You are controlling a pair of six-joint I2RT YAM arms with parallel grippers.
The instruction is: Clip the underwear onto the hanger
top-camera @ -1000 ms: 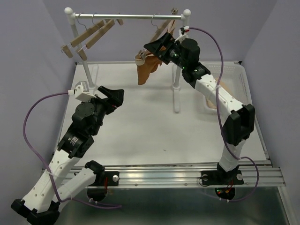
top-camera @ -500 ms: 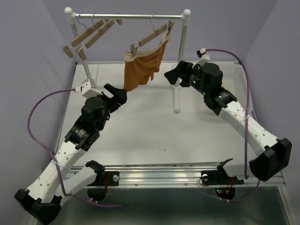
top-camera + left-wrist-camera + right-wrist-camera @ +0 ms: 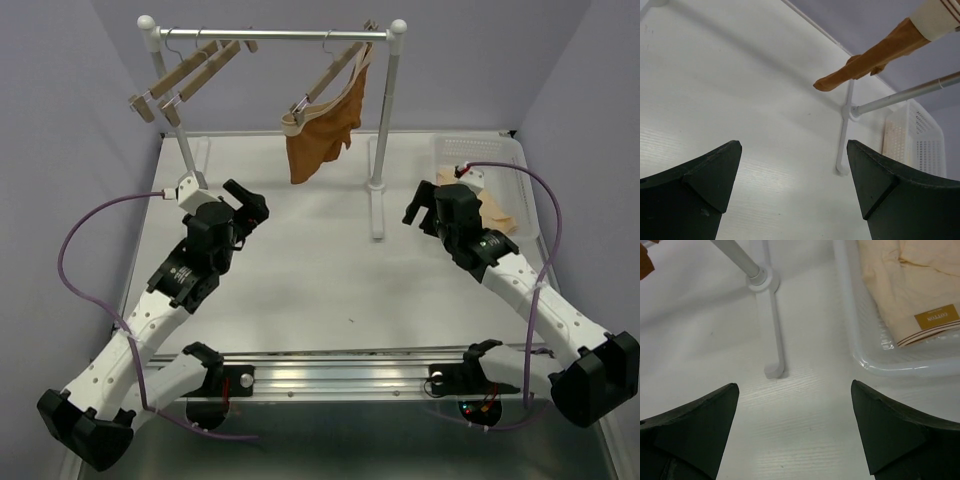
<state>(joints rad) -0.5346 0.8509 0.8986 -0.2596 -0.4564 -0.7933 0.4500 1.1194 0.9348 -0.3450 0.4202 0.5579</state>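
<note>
Up on the rail (image 3: pixel 270 35), the underwear (image 3: pixel 322 140) hangs from the hanger (image 3: pixel 328 76).
Left gripper (image 3: pixel 250 205) and right gripper (image 3: pixel 420 205) sit well above the table, jaws wide apart, holding nothing; clipping looks done, so next check it holds.

The only readable text is the word "COTTON", printed in pale capitals on a small tan rectangular label (image 3: pixel 936 316) sewn to the folded pale cream fabric garment (image 3: pixel 900 285) lying in the white perforated plastic basket (image 3: pixel 875 363).
</note>
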